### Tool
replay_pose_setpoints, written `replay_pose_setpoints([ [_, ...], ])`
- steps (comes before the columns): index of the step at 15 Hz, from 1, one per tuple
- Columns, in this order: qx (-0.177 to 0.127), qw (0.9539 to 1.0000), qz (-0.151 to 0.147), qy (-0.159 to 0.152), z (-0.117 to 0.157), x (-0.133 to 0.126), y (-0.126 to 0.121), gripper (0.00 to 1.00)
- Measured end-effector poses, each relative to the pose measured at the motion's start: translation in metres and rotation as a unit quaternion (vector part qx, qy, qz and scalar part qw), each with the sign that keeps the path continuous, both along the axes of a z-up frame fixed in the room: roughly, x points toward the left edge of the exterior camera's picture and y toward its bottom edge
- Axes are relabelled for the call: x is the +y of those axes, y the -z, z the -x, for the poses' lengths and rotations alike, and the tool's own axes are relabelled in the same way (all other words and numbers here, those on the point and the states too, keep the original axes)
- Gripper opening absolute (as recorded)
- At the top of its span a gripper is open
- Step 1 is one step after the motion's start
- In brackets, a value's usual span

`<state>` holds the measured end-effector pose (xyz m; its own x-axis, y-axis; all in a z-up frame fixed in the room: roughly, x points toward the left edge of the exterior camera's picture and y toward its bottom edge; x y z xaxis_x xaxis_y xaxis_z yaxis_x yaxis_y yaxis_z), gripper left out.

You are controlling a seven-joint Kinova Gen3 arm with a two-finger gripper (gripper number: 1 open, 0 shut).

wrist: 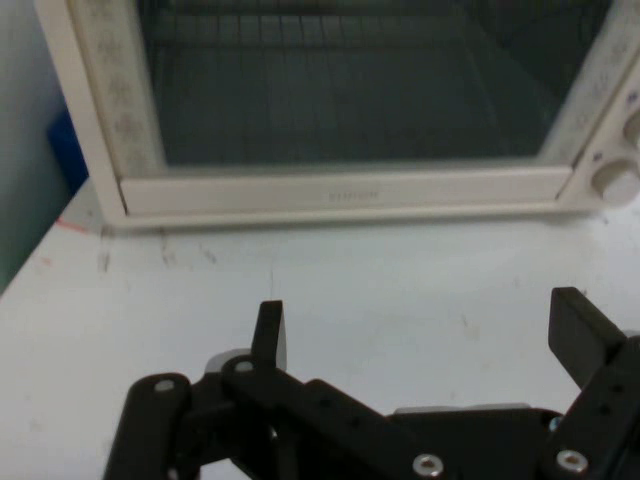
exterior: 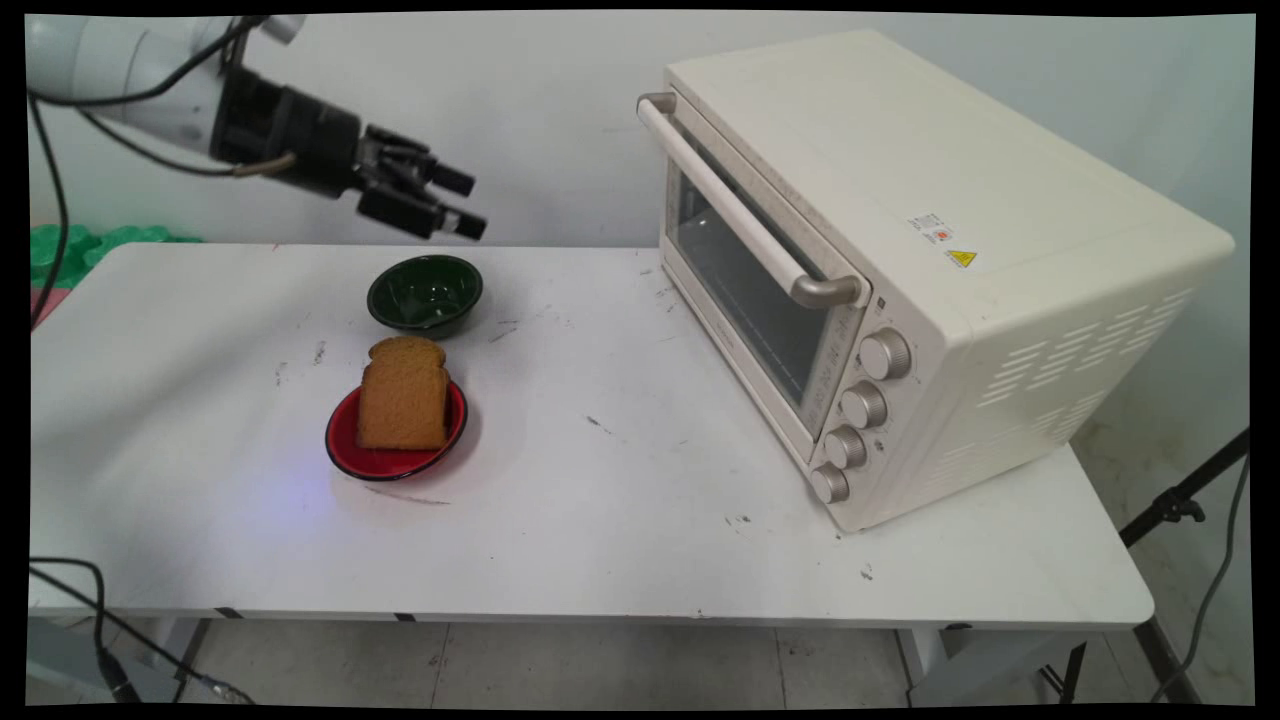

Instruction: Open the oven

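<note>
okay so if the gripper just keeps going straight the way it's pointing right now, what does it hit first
Most likely the tabletop in front of the toaster oven: the open, empty gripper points down at the table short of the oven's glass door, which fills only the upper part of the hand view. Nothing shows in between, though depth is hard to judge.

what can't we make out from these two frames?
- Oven interior: main view, glare on the door glass; hand view, top cut off by the edge.
- Knob markings: too small.
- Green bowl's contents: too dark to tell.
- Plate centre: hidden by the bread.
- Tool: open, empty.
</note>
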<state>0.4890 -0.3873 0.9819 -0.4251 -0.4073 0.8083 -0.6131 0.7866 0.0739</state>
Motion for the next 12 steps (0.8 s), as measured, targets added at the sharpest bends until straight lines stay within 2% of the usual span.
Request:
replay_pose_setpoints([
  [11, -0.005, 0.9996, 0.022, -0.016, 0.091, -0.044, -0.051, 1.00],
  [12, -0.007, 0.9996, 0.024, -0.016, 0.098, -0.048, -0.053, 0.00],
])
